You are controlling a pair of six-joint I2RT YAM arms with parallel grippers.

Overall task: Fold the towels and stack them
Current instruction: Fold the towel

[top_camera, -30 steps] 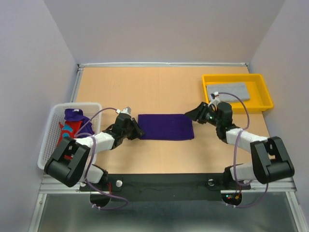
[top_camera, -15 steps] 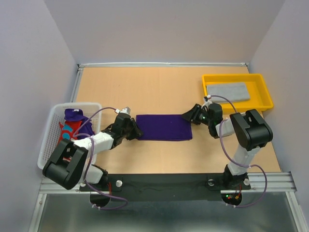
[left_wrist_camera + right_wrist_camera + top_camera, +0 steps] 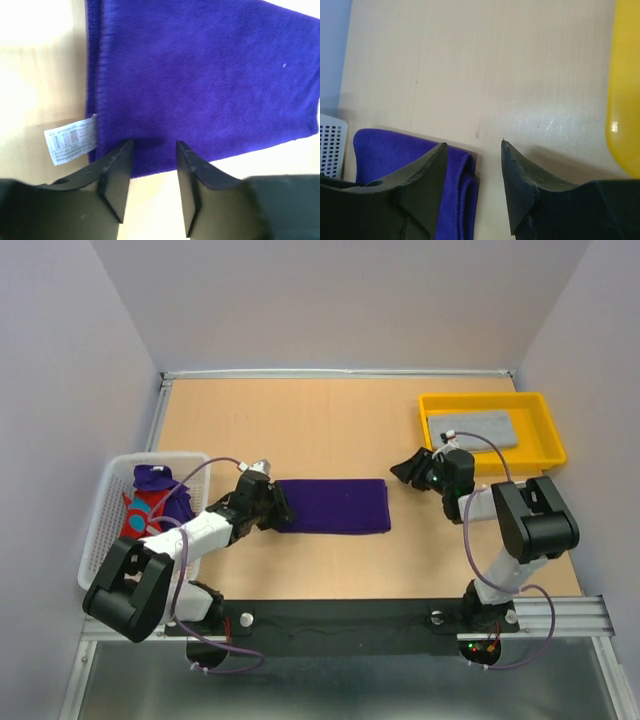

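A deep purple towel [image 3: 333, 506] lies folded in a long strip mid-table. My left gripper [image 3: 282, 510] is at its left end, open. In the left wrist view the left gripper [image 3: 153, 147] hovers over the towel [image 3: 200, 75] edge, by a white label [image 3: 70, 140], gripping nothing. My right gripper [image 3: 400, 469] is open, just right of the towel and apart from it. The right wrist view shows the right gripper [image 3: 473, 145] over bare table beside the folded end of the towel [image 3: 465, 200]. A grey towel [image 3: 483, 426] lies folded in the yellow tray.
The yellow tray [image 3: 490, 398] stands at the back right, its rim [image 3: 625, 90] in the right wrist view. A white mesh basket [image 3: 105, 530] at the left holds a purple towel [image 3: 155, 478] and a red towel [image 3: 140, 512]. Walls close in on three sides.
My left gripper has opened and let go of the towel's left end. My right gripper has drawn back to the right, off the towel. The towel sits slightly further left.
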